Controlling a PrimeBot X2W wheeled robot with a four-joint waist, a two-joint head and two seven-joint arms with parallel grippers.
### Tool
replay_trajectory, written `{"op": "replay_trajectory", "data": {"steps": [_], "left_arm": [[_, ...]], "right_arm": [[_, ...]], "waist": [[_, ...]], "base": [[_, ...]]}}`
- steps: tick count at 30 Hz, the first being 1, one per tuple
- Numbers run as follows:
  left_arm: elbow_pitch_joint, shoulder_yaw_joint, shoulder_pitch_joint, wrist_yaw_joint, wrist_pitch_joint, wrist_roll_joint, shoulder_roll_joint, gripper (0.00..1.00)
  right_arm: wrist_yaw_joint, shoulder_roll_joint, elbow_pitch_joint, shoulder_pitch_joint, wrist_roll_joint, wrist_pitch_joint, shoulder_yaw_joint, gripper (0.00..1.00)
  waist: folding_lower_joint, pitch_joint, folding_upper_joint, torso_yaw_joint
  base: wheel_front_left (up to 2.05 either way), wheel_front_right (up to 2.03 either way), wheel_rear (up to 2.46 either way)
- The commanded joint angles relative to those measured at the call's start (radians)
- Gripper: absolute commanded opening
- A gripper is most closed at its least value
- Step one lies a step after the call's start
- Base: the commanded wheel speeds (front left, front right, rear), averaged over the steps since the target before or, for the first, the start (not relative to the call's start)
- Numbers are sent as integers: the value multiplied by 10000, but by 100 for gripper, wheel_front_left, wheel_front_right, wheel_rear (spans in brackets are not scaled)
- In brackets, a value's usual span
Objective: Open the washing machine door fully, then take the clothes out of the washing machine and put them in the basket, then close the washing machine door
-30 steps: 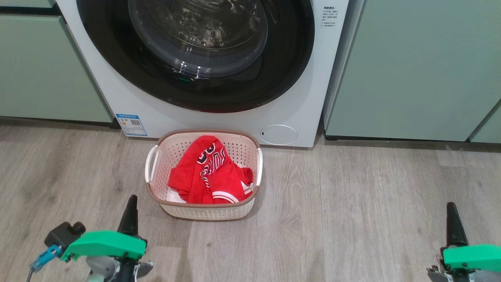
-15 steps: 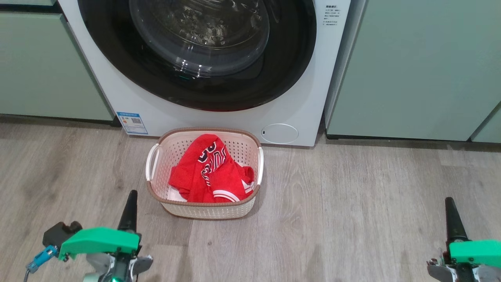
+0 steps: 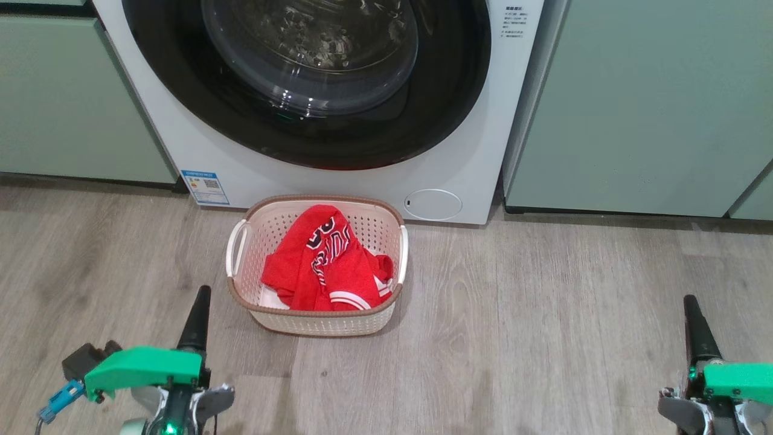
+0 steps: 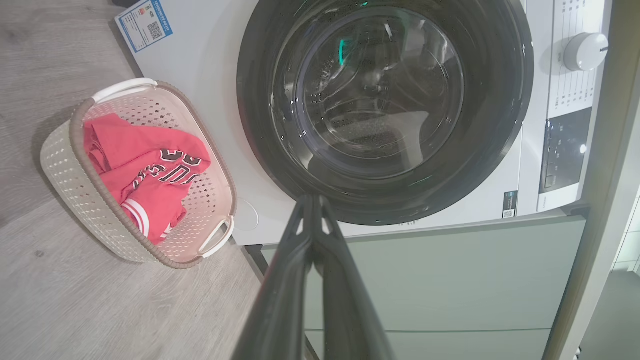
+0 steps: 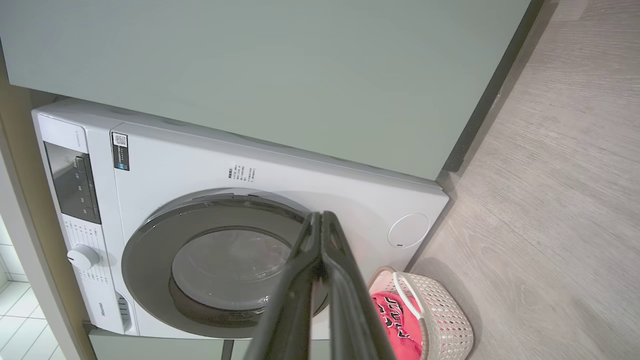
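Head view is showing door (image 3: 308, 66) flush on machine (image 3: 362, 187), clothes (image 3: 320, 266) lying in basket (image 3: 320, 326) just before it, left hand (image 3: 201, 302) and right hand (image 3: 691, 308) hanging low, both pinched together, empty; closing step is looking done, next move calling only for latch check.

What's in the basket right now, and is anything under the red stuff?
The basket holds crumpled red clothes, a jersey with dark lettering on top. A white patch shows at their lower left edge. Whatever lies beneath, including the basket's bottom, is covered.
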Motion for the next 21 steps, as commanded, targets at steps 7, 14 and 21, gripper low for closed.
{"op": "replay_trajectory", "data": {"steps": [7,14,21], "left_arm": [[-561,360,-389,-59,251,-957,56,0],[-744,412,-382,-63,456,-1741,53,0],[-901,457,-376,-66,632,-2415,50,0]], "right_arm": [[-6,-21,-408,-519,907,265,205,0],[-7,-20,-443,-595,1642,470,219,0],[-7,-18,-473,-661,2275,647,231,0]], "waist": [[0,23,0,22],[0,46,0,43],[0,65,0,61]], "base": [[0,0,0],[0,0,0],[0,0,0]]}}
